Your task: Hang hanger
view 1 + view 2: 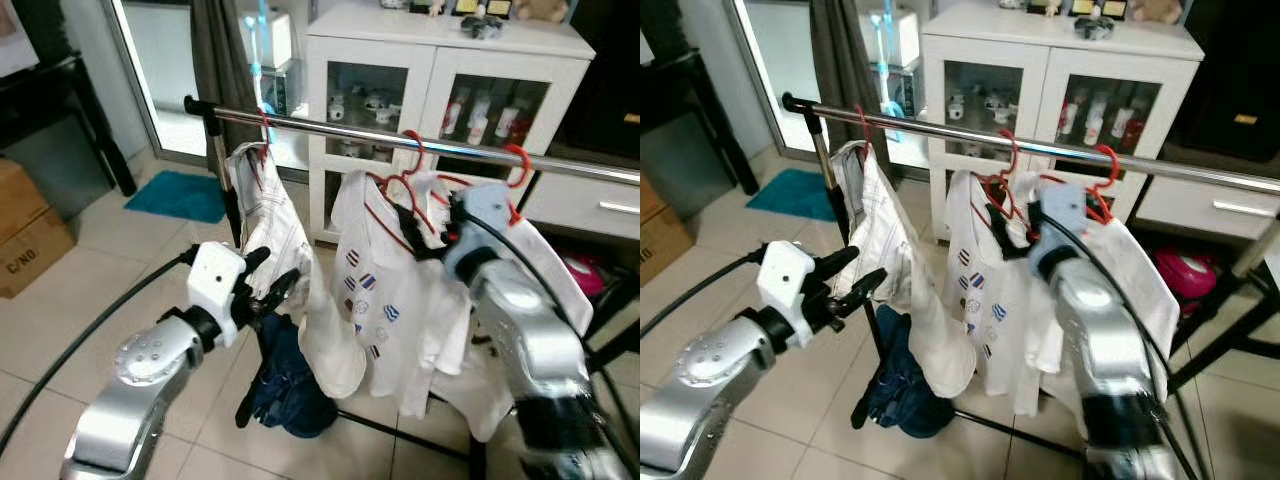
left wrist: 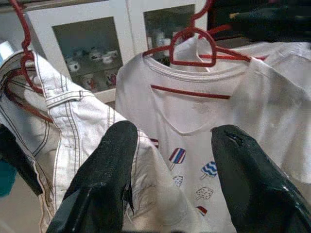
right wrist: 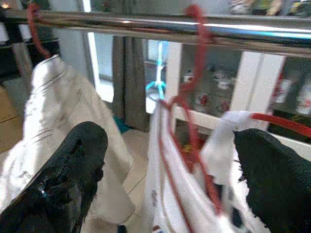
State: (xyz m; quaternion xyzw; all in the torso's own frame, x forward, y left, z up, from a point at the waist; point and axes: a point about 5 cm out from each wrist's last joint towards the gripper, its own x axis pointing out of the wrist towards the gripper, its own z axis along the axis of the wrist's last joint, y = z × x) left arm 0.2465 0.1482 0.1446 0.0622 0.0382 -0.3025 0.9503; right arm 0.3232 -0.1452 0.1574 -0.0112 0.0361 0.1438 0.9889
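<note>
A chrome rail [image 1: 340, 128] crosses the scene with three red hangers hooked on it. The left hanger [image 1: 264, 128] carries a white stitched garment [image 1: 270, 215]. The middle hanger [image 1: 408, 160] carries a white T-shirt [image 1: 375, 290] printed with ice lollies. The right hanger [image 1: 517, 165] holds another white garment. My left gripper [image 1: 272, 278] is open, low beside the stitched garment's hem. My right gripper [image 3: 170, 160] is open just under the rail, and the middle hanger's red neck [image 3: 192, 121] shows between its fingers. Nothing is gripped.
A white glass-door cabinet [image 1: 440, 70] stands close behind the rack. A dark blue garment [image 1: 290, 390] lies heaped at the rack's foot. A cardboard box [image 1: 25, 235] and a teal mat [image 1: 180, 195] lie to the left, and a pink item [image 1: 585, 270] sits at the right.
</note>
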